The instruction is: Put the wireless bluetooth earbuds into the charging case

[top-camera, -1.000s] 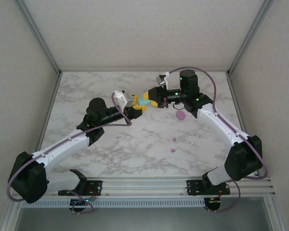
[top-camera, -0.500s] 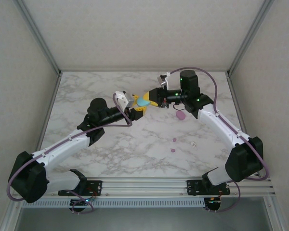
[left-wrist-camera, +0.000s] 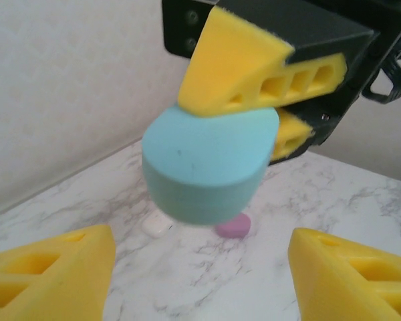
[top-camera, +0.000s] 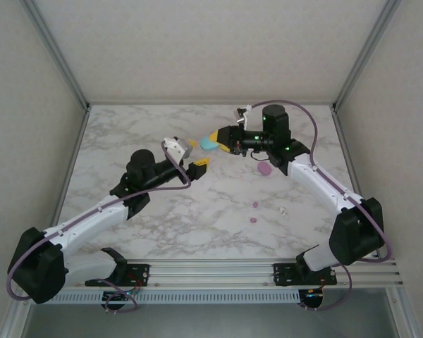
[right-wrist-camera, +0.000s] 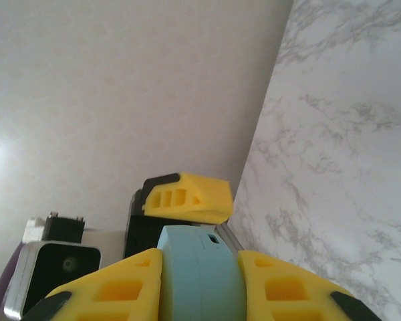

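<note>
R gripper (top-camera: 216, 143) clamps teal case (top-camera: 207, 145) aloft over far-centre of table (top-camera: 127, 134). L gripper (top-camera: 196, 153), jaws wide and empty, faces it from just beside. Earbuds (top-camera: 253, 220) lie loose toward table's right edge, near R forearm and well apart from both grippers. Free L gripper would likely have to reach right and nearward to fetch one.

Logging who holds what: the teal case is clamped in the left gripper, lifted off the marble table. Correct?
Not quite. The teal case is clamped in the right gripper, not the left. The left wrist view shows the left gripper open, short of the case, which the right gripper pinches. It is lifted off the marble table.
</note>
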You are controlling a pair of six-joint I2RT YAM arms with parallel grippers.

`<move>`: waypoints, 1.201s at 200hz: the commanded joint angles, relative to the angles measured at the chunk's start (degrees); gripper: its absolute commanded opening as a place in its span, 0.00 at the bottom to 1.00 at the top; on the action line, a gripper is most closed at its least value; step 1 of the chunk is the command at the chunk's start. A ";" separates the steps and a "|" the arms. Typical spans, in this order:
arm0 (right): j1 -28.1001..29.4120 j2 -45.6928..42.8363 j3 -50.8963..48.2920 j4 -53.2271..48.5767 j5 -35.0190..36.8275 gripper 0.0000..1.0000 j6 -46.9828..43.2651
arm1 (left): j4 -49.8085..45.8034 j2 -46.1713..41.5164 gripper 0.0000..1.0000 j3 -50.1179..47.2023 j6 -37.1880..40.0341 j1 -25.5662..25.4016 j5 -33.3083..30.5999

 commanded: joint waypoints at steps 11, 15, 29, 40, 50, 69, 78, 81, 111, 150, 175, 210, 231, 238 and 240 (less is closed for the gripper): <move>-0.48 4.16 -0.46 -1.92 9.56 0.17 -3.52 | 1.28 -6.07 0.73 -4.10 -2.50 0.21 -11.67; -0.46 4.85 -0.69 -1.81 10.38 0.17 -3.67 | 1.10 -6.91 0.74 -4.48 -2.82 0.22 -13.03; -0.44 7.85 -1.07 -1.43 13.04 0.18 -3.52 | 0.53 -9.69 0.77 -5.86 -3.86 0.30 -16.82; -0.46 10.70 -1.18 -0.47 14.08 0.18 -3.13 | -0.11 -11.81 0.84 -6.57 -4.67 0.39 -19.56; -0.38 13.69 -0.71 -0.03 14.71 0.18 -3.03 | -1.03 -13.91 0.90 -7.00 -5.07 0.55 -21.21; 0.26 19.67 1.02 1.17 14.47 0.17 -2.44 | -3.81 -17.57 1.00 -7.16 -4.83 0.83 -23.17; 0.73 22.24 2.07 1.96 14.45 0.18 -2.20 | -4.81 -18.93 1.00 -7.05 -4.85 0.98 -24.18; 0.89 23.17 2.55 2.14 14.33 0.18 -2.18 | -5.17 -19.39 1.00 -6.97 -4.77 1.02 -24.48; 3.06 31.48 8.04 2.90 14.43 0.19 -1.36 | -7.55 -21.88 1.00 -6.81 -4.38 1.45 -26.99; 4.89 40.65 15.68 0.50 17.44 0.19 -1.33 | -11.14 -22.38 1.00 -5.74 -4.24 1.71 -26.39; 5.56 43.92 18.40 -0.80 17.47 0.19 -1.90 | -12.34 -22.06 1.00 -5.20 -5.51 1.88 -28.66; 5.89 44.35 18.94 -5.65 19.27 0.22 -5.19 | -12.18 -21.54 1.00 -5.26 -9.08 2.66 -32.36; 5.92 43.59 18.38 -8.78 21.20 0.26 -7.25 | -10.97 -21.35 1.00 -5.71 -12.72 3.41 -33.56; 5.89 43.16 18.05 -9.52 21.78 0.29 -7.99 | -11.26 -21.05 1.00 -5.48 -14.22 3.69 -33.99; 5.87 43.06 17.92 -9.85 21.90 0.30 -8.15 | -11.50 -20.98 1.00 -5.39 -14.55 3.85 -34.08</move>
